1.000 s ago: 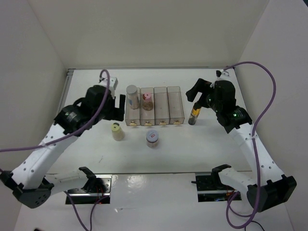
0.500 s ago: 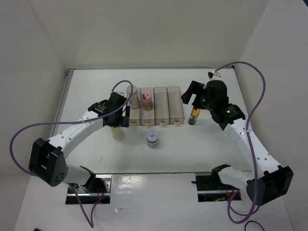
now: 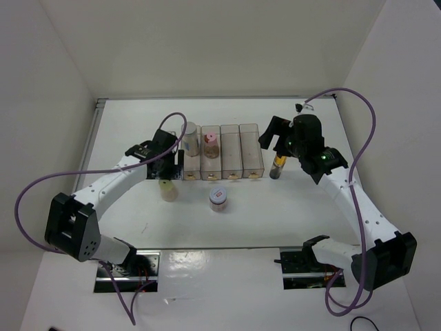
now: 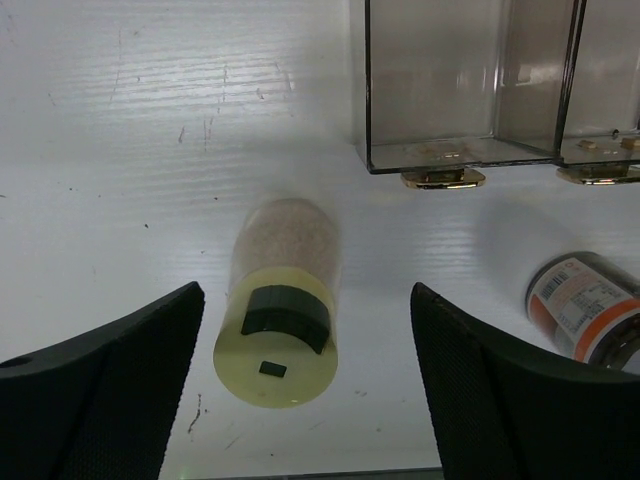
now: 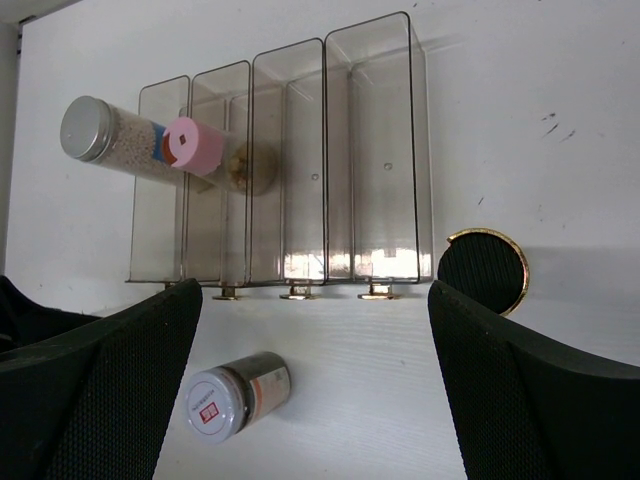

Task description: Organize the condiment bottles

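The left pincer [image 4: 305, 300] has swung away from the left side of the clear organizer [image 5: 325, 150] and now hangs over the yellow-capped bottle [image 4: 277, 335]. That bottle stands on the tabletop [image 3: 138, 214] just near of the organizer's leftmost compartment. The fingers are spread to either side of it and touch nothing.

The right pincer [image 5: 315, 295] is also wide apart. It has edged in above the black-capped dark bottle [image 5: 483, 272], right of the organizer.

The grey-capped bottle [image 5: 85, 128] and the pink-capped bottle [image 5: 195, 145] already sit in the two left compartments. The white-lidded jar [image 3: 218, 198] waits nearer. Judging by this, the yellow-capped bottle is the next pick.
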